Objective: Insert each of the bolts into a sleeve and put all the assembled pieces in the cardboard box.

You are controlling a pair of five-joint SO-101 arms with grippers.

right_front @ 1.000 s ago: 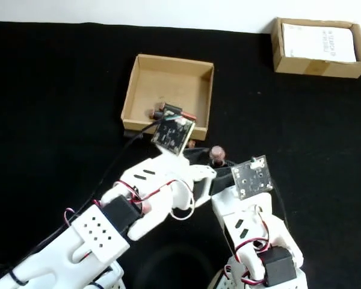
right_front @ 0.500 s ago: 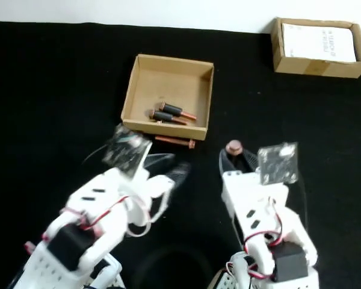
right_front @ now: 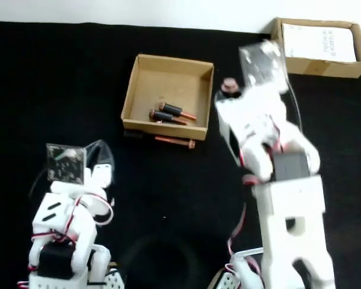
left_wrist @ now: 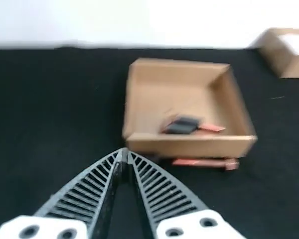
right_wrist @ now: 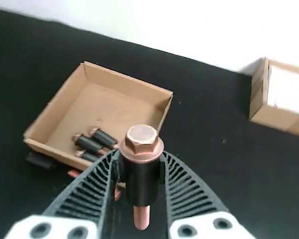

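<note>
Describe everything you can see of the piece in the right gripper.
The assembled piece is a copper-coloured bolt with a hex head, its shank inside a matte black sleeve, with the bare copper tip sticking out of the sleeve's far end. The metal looks shiny and the sleeve looks like dark plastic or rubber. The right gripper is shut on the sleeve, with a black ribbed finger on each side. Nothing else touches it. In the high view it sits just right of the cardboard box, outside its wall.

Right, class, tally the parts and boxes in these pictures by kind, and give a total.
Sleeved bolts: 4
Loose bolts: 1
Loose sleeves: 1
Cardboard boxes: 2
Total: 8
</note>
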